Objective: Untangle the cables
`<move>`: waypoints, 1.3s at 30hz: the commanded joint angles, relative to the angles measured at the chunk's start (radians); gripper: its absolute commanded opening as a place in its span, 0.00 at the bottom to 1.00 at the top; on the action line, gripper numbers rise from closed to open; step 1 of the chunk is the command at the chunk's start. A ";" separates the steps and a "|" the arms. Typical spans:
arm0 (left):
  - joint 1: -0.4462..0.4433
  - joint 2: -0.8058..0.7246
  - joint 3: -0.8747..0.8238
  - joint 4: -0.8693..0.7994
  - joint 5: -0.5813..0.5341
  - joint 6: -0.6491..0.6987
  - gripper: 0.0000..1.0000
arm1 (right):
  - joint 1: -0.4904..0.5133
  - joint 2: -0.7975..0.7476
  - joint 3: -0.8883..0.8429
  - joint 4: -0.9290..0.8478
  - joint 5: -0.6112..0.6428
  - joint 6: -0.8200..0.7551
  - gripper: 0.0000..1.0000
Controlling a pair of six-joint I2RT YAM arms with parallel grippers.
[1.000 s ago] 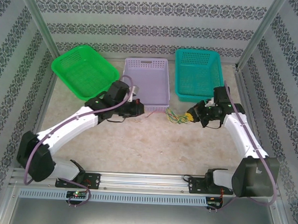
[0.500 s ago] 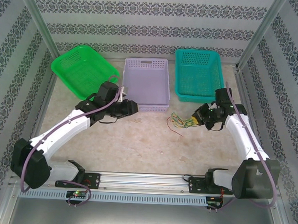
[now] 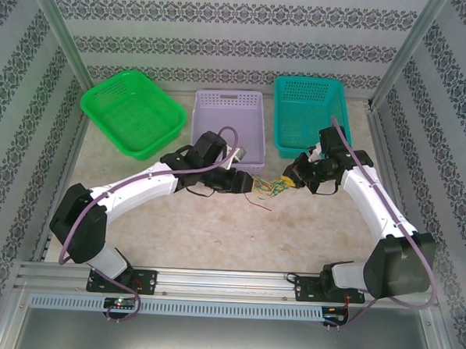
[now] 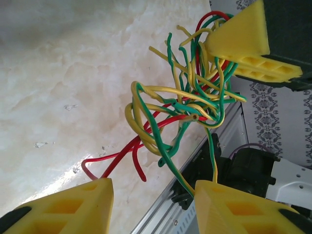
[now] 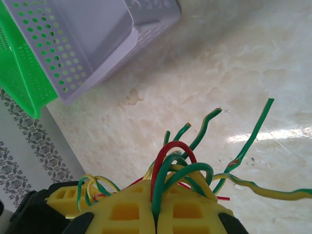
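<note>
The cables [image 3: 267, 187] are a tangle of green, yellow and red wires hanging just above the table's middle. My right gripper [image 3: 293, 178] is shut on the right end of the bundle. In the right wrist view the wires [image 5: 181, 161] loop out from between its closed yellow fingers [image 5: 156, 217]. My left gripper [image 3: 246, 183] is at the bundle's left side, open. In the left wrist view its jaws [image 4: 153, 207] stand wide apart below the tangle [image 4: 180, 109]. A green-yellow wire runs down to its right finger [image 4: 239, 207]. Red strands [image 4: 114, 161] hang above the tabletop.
Three baskets stand along the back: green [image 3: 131, 110], purple [image 3: 229, 127] and teal [image 3: 310, 116]. The purple basket's corner [image 5: 92, 39] lies close behind the bundle. A metal rail [image 3: 227, 287] with the arm bases runs along the near edge.
My left arm swung right from beside the purple basket to the bundle, and its jaws opened. My right gripper shifted left and back a little, still holding the cables.
</note>
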 commanded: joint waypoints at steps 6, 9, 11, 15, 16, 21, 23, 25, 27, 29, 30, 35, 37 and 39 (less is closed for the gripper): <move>0.001 -0.068 -0.068 -0.023 -0.122 0.134 0.48 | 0.003 -0.001 0.033 -0.037 -0.067 -0.016 0.00; 0.001 -0.129 -0.115 -0.009 -0.166 0.167 0.52 | -0.001 -0.004 0.030 -0.038 -0.069 -0.019 0.00; 0.001 -0.157 -0.141 0.011 -0.158 0.181 0.53 | 0.000 -0.004 0.030 -0.039 -0.074 -0.016 0.00; 0.001 -0.144 -0.143 0.054 -0.100 0.175 0.53 | 0.003 -0.005 0.028 -0.033 -0.091 -0.009 0.00; 0.000 -0.137 -0.140 0.066 -0.088 0.173 0.53 | 0.002 -0.004 0.028 -0.032 -0.094 -0.009 0.00; -0.015 -0.087 -0.103 0.084 -0.055 0.175 0.53 | 0.006 -0.007 0.027 -0.023 -0.106 0.006 0.00; -0.022 -0.062 -0.082 0.077 -0.061 0.177 0.50 | 0.010 -0.013 0.027 -0.019 -0.110 0.011 0.00; -0.022 -0.046 -0.069 0.065 -0.083 0.169 0.31 | 0.010 -0.016 0.024 -0.021 -0.109 0.010 0.00; -0.022 -0.054 -0.072 0.071 -0.112 0.156 0.04 | 0.010 -0.023 0.022 -0.031 -0.086 0.002 0.00; -0.022 -0.085 -0.092 0.095 -0.129 0.134 0.00 | 0.008 -0.041 0.018 -0.029 -0.045 -0.011 0.00; -0.022 -0.099 -0.097 0.100 -0.133 0.127 0.00 | 0.008 -0.055 0.012 -0.018 -0.021 -0.012 0.00; -0.011 -0.151 -0.090 0.027 -0.150 0.043 0.06 | 0.010 -0.140 -0.019 0.055 0.110 -0.034 0.00; -0.010 -0.171 -0.084 0.013 -0.158 0.008 0.00 | 0.017 -0.170 -0.037 0.083 0.156 -0.052 0.00; -0.005 -0.195 -0.080 -0.012 -0.197 -0.011 0.00 | 0.018 -0.191 -0.054 0.096 0.186 -0.069 0.00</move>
